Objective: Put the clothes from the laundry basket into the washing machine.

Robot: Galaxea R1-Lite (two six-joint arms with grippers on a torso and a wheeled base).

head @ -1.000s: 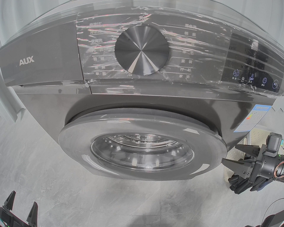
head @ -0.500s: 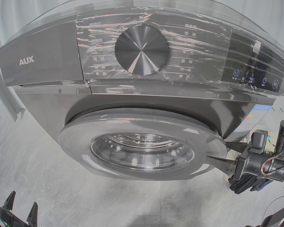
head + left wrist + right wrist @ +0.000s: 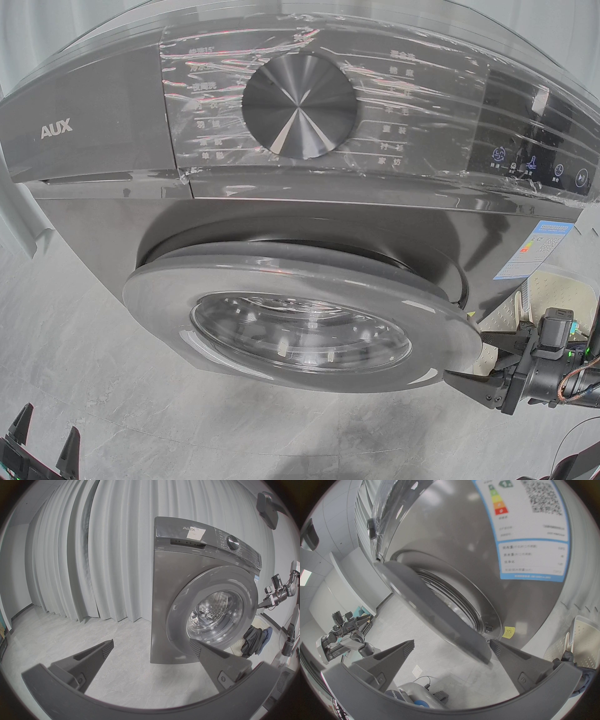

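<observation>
The grey washing machine (image 3: 100,137) stands right in front of me. Its round glass door (image 3: 156,294) is ajar, the right edge standing off the front and a dark gap showing above it. My right gripper (image 3: 467,357) is open at that right edge, and in the right wrist view the door rim (image 3: 437,617) runs between the gripper's (image 3: 451,644) spread fingers. Low at the left my left gripper (image 3: 44,437) hangs open and holds nothing. The white laundry basket (image 3: 562,294) stands to the machine's right, with dark clothes (image 3: 256,637) draped over its rim.
Grey tiled floor (image 3: 187,412) spreads in front of the machine. Pleated grey curtains (image 3: 93,558) hang to the machine's left. A blue-bordered label (image 3: 531,250) is stuck on the machine's front beside the door.
My right gripper moved left to the door's right edge, then came down and toward me. The door, shut before, has swung out at its right side. The left arm has kept still.
</observation>
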